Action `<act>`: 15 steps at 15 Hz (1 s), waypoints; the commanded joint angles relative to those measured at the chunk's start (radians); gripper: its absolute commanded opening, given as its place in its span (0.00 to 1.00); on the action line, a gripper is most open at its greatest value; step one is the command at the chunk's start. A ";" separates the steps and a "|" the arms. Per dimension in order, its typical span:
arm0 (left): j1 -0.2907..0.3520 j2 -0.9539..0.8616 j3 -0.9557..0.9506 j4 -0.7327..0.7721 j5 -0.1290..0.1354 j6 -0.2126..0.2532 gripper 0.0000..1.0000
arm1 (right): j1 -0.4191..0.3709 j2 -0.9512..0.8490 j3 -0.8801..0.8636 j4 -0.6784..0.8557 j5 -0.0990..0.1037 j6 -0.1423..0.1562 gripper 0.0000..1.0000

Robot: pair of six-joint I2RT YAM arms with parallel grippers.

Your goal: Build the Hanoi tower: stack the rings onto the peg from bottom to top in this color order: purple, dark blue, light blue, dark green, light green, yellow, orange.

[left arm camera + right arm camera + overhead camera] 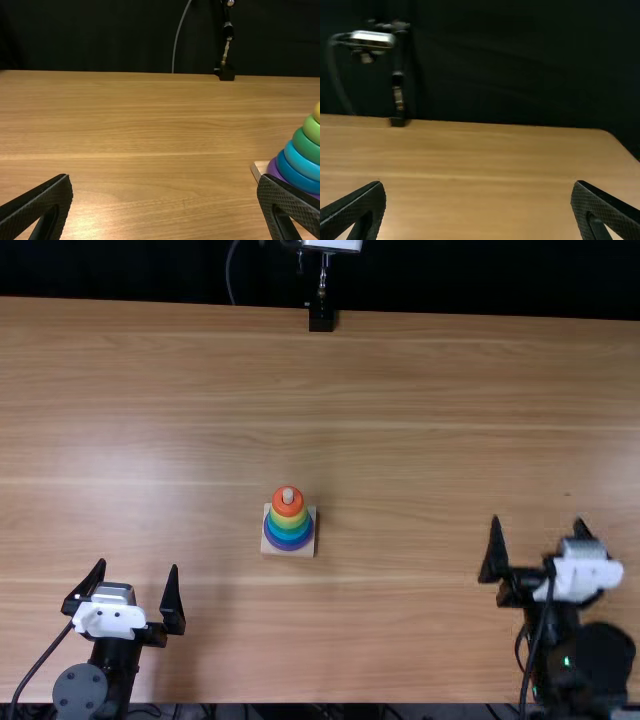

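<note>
The rings sit on the peg, orange on top. The left gripper is near left, the right gripper near right, both with fingers spread wide

Bright light washes the wooden table — a pale, diffuse glare lies on its left side. Faint, soft shadow edges the ring tower — the backdrop is nearly black.

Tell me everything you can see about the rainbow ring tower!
The ring tower stands upright, its smooth, plastic-looking rings shrinking upward: purple, dark blue, light blue, dark green, light green, yellow, orange. A pale peg pokes through the top. Its square, pale wooden base rests flat on the light brown wooden table.
</note>
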 commanded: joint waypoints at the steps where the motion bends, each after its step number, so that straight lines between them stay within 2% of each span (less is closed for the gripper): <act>1: 0.010 -0.012 -0.045 -0.012 0.009 0.003 1.00 | -0.044 -0.133 -0.094 0.023 -0.001 0.034 1.00; 3: 0.010 -0.012 -0.045 -0.012 0.009 0.003 1.00 | -0.045 -0.245 -0.226 0.021 -0.001 0.033 1.00; 5: 0.010 -0.012 -0.045 -0.012 0.009 0.003 1.00 | -0.045 -0.272 -0.311 0.021 0.002 0.031 1.00; 9: 0.010 -0.012 -0.045 -0.012 0.009 0.003 1.00 | -0.047 -0.412 -0.403 0.011 0.006 0.036 1.00; 15: 0.010 -0.012 -0.045 -0.014 0.009 0.003 1.00 | -0.044 -0.440 -0.452 -0.029 0.002 0.025 1.00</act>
